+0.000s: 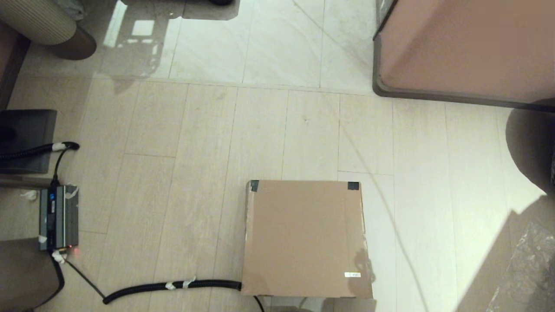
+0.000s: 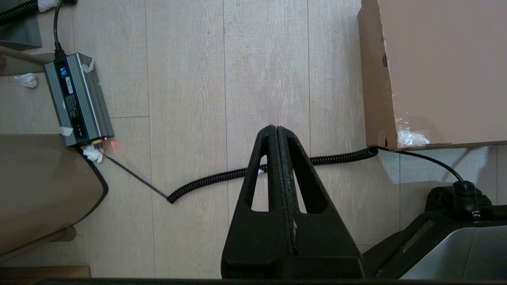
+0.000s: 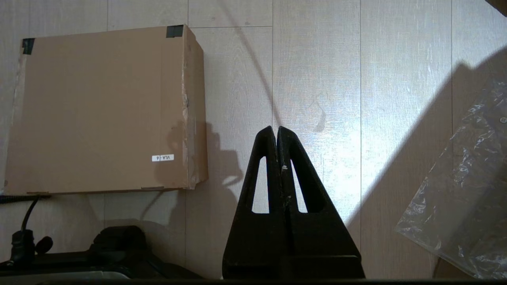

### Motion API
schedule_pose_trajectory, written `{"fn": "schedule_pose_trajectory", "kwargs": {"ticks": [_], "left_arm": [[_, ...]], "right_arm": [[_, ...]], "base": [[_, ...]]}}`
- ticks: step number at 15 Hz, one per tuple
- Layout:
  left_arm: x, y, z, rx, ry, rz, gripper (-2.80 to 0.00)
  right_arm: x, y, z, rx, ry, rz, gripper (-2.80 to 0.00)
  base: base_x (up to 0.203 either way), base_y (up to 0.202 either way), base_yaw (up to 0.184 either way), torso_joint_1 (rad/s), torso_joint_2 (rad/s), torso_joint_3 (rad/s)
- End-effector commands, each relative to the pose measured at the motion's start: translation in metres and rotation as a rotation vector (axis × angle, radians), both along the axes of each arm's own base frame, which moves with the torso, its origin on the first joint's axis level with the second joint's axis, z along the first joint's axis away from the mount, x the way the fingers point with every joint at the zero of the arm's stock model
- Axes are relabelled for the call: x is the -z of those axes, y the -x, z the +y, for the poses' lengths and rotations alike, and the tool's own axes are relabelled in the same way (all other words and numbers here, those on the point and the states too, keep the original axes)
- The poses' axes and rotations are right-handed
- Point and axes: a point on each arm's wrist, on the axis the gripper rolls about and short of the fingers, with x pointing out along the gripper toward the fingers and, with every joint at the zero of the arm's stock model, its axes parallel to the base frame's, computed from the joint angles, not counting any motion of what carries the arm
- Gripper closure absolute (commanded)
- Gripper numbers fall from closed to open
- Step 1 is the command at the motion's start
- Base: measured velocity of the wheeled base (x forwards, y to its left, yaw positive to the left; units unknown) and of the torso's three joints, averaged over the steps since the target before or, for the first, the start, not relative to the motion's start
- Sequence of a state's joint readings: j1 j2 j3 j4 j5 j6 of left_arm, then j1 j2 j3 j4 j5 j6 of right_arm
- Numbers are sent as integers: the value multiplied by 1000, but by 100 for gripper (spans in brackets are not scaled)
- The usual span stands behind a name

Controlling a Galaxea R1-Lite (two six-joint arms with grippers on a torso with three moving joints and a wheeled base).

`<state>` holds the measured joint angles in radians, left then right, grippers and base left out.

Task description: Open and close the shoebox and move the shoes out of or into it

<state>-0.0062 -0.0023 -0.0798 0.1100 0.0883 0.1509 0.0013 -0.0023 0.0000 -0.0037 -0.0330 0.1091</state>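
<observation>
The brown cardboard shoebox (image 1: 305, 240) stands on the floor with its lid down, dark tape at two far corners and a small white sticker (image 1: 352, 274) near the front. It also shows as the shoebox (image 2: 439, 71) in the left wrist view and the shoebox (image 3: 99, 111) in the right wrist view. The shoes are out of view. My left gripper (image 2: 276, 127) hangs shut and empty over bare floor, left of the box. My right gripper (image 3: 276, 128) hangs shut and empty over the floor, right of the box. Neither arm appears in the head view.
A coiled black cable (image 1: 173, 286) runs from a grey power unit (image 1: 58, 216) to the box's front left corner. A large pinkish-brown furniture block (image 1: 464, 47) stands at the far right. Crinkled clear plastic (image 3: 463, 190) lies at the right. A rounded brown seat edge (image 2: 43, 186) is at the left.
</observation>
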Motion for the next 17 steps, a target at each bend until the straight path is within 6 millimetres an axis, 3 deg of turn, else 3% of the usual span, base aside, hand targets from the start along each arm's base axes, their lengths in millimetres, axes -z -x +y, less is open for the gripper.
{"fn": "schedule_pose_trajectory", "kwargs": {"ticks": [1,17], "left_arm": [[0,0,0,-1,-1,1,0],[0,0,0,-1,-1,3,0]], "right_arm": [[0,0,0,1,-1,1,0],[0,0,0,-7,40,6,0]], "base": [[0,0,0,0,0,0],[0,0,0,0,0,0]]}}
